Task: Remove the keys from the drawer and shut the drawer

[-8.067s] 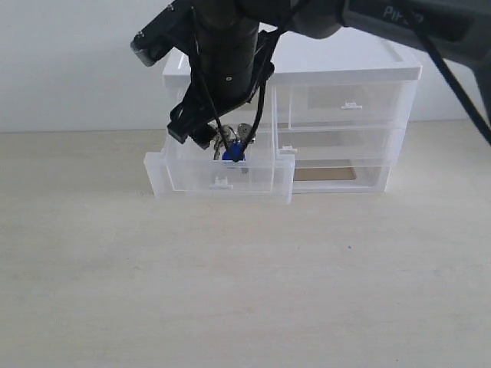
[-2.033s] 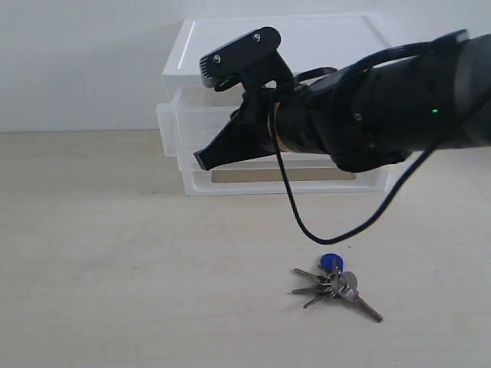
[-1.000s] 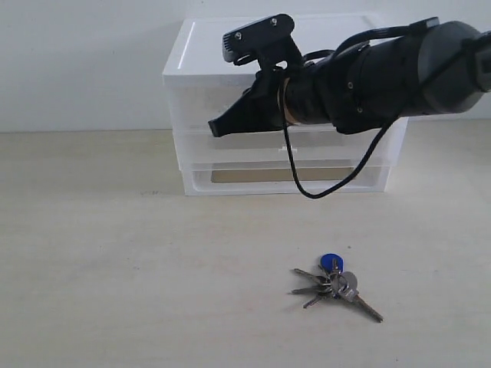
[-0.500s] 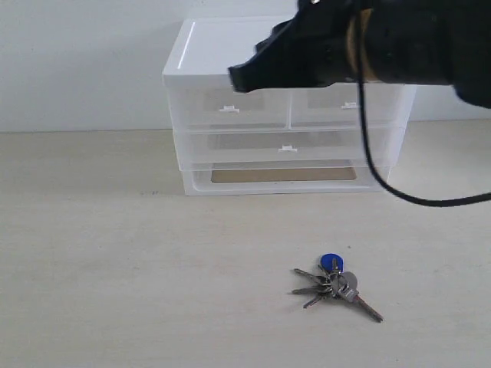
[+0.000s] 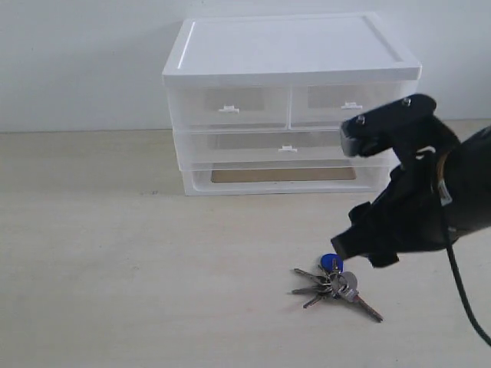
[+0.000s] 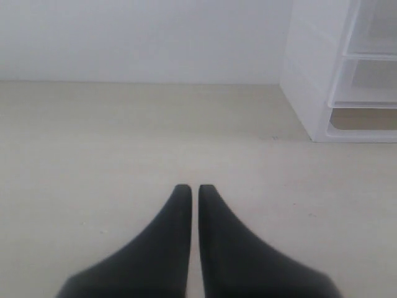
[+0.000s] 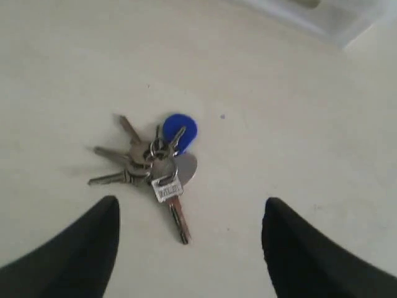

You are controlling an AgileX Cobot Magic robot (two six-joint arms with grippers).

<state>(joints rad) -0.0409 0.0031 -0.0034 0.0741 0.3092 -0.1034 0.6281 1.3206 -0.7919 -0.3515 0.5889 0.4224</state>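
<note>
The keys (image 5: 334, 282), with their round blue fob and grey tag, lie spread on the table in front of the drawer unit; in the right wrist view the keys (image 7: 155, 162) rest just ahead of the fingers. My right gripper (image 5: 362, 251) hangs open just above and to the right of them, and my right gripper (image 7: 190, 203) holds nothing. The drawer (image 5: 229, 107), the top left small one, sits pushed in flush with the unit. My left gripper (image 6: 189, 187) is shut and empty over bare table, out of the exterior view.
The white drawer unit (image 5: 291, 54) stands at the back against the wall, also at the edge as the unit (image 6: 310, 74) in the left wrist view. Its right small drawer (image 5: 349, 103) and full-width drawer (image 5: 288, 146) are pushed in. A brown panel (image 5: 284, 175) shows in the bottom tier.
Earlier the drawer stood pulled out with the keys held above it; now it is pushed in and the keys lie on the table. My right arm dropped from the unit's front to over the keys.
</note>
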